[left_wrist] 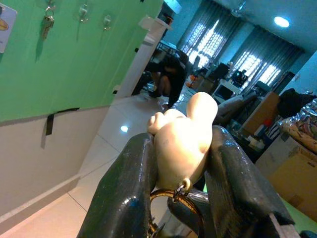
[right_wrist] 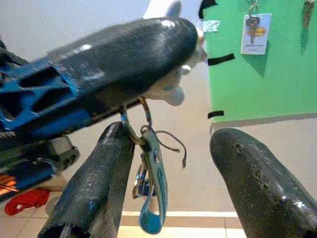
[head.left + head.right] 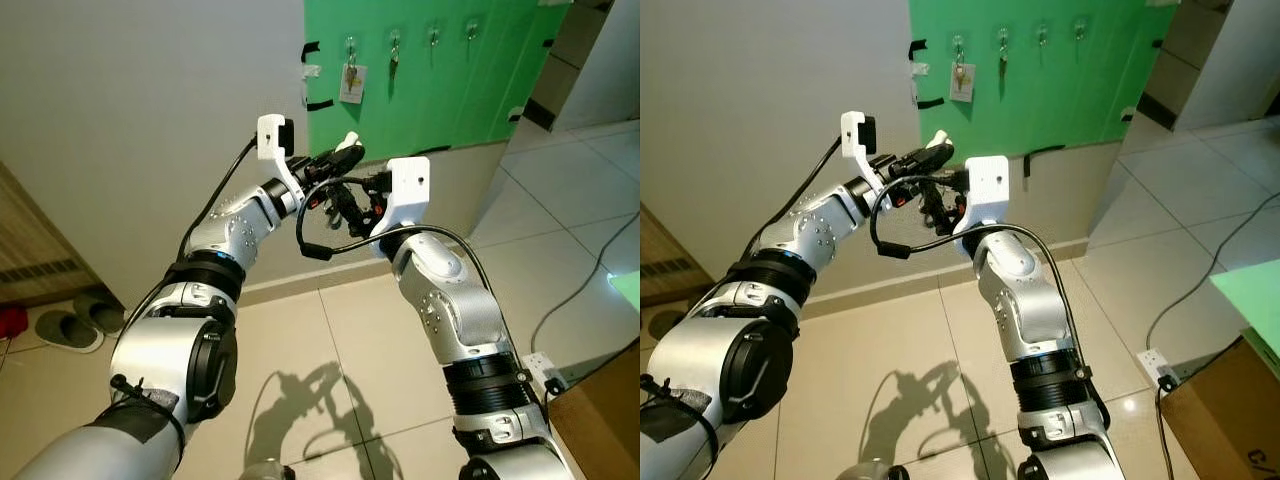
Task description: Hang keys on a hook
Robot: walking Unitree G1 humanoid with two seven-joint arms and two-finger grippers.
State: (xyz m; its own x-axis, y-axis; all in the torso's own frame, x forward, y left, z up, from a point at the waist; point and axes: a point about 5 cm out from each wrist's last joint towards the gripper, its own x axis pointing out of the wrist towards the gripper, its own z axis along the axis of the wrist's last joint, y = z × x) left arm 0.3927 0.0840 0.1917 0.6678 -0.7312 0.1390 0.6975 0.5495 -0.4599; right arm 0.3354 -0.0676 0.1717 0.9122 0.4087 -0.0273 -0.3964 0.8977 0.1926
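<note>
I see the keys (image 2: 148,183) dangling from a cream charm (image 1: 184,141) pinched in my left gripper (image 1: 185,198) — my right gripper (image 2: 171,183), fingers spread, sits around the ring, facing the green board (image 3: 440,70) and its hooks (image 3: 432,34).

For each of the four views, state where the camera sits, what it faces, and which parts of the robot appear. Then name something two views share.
Left eye, head: looks down at both arms, the green board ahead.
Right eye, head: same scene, shifted sideways.
Left wrist: looks along the left gripper, fingers clamping a cream figurine.
Right wrist: looks along the open right gripper at the key ring.
Shared: hung keys.
</note>
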